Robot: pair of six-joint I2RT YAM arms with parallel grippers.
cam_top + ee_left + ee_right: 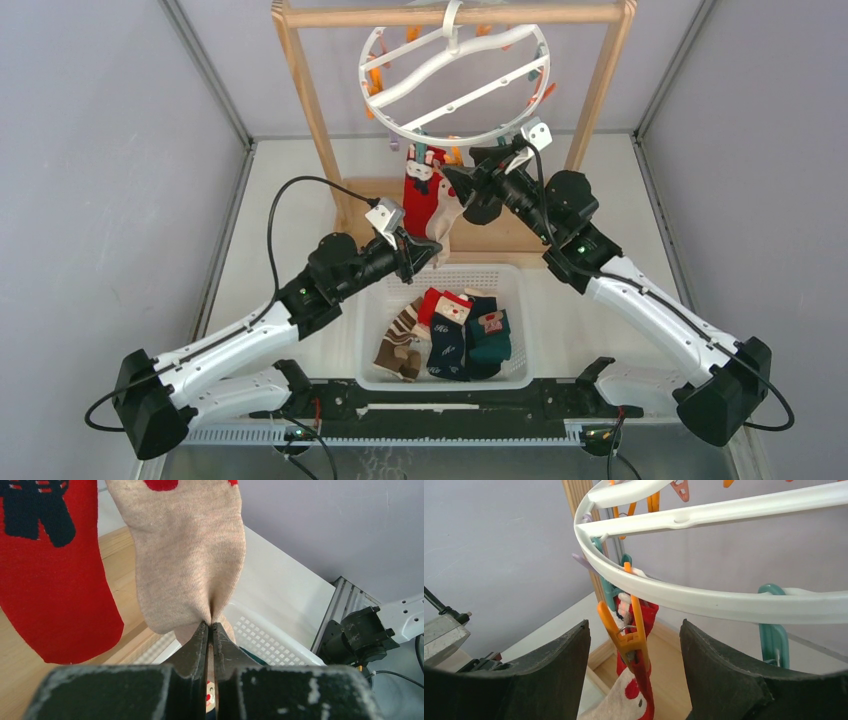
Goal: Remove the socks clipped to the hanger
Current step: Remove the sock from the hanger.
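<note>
The white ring hanger [455, 85] hangs from the wooden rack. Two socks hang from its near rim: a red sock [418, 195] and a beige sock with red patches [446, 222]. My left gripper [432, 252] is shut on the beige sock's lower end [190, 570], with the fabric pinched at the fingertips [200, 632]. The red sock [45, 580] hangs just to its left. My right gripper [455, 185] is open just below the ring [704, 597]. Its fingers stand on either side of the orange clip [631, 635] that holds the beige sock [624, 700].
A white perforated basket [375, 300] lies between the arms and holds several socks [450, 335]. The wooden rack [310, 100] stands on its base board [490, 240] behind the basket. Teal clips [774, 637] and purple clips [580, 559] dangle from the ring. Grey walls enclose the table.
</note>
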